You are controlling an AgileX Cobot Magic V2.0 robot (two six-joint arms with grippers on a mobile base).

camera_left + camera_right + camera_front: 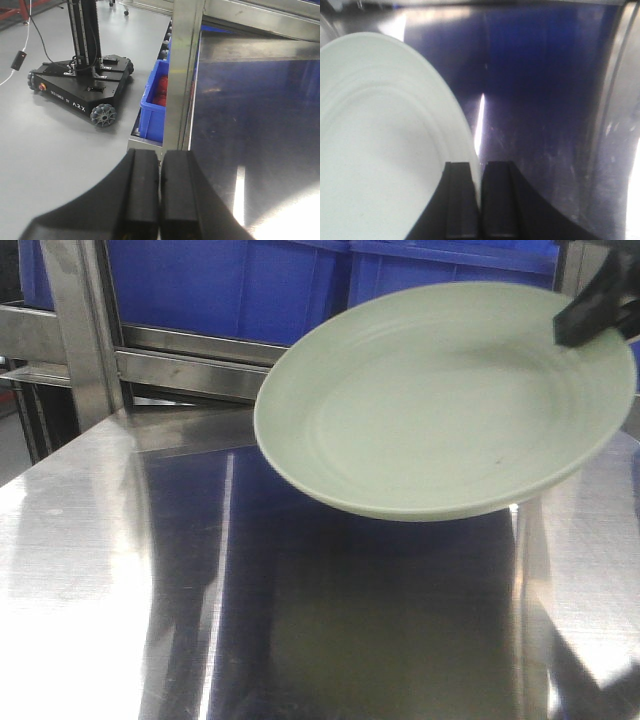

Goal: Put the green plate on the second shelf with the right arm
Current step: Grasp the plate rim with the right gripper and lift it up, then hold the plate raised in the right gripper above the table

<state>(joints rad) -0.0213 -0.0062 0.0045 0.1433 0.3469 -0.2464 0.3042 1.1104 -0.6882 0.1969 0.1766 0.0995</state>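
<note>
My R claw (pixel 478 172) is clamped on the rim of the green plate (pixel 440 400), one finger on its inner face, the other outside. Plate hangs tilted above the steel desk (pixel 110 570), in front of the rack w/ blue bins (pixel 230 285). L claw (pixel 160 162) is pressed together w/ nothing in it, near a steel post (pixel 182 75).

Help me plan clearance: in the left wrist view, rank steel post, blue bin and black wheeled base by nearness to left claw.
1. Steel post, straight ahead.
2. Blue bin, behind post, left.
3. Black wheeled base, far left on floor.
</note>
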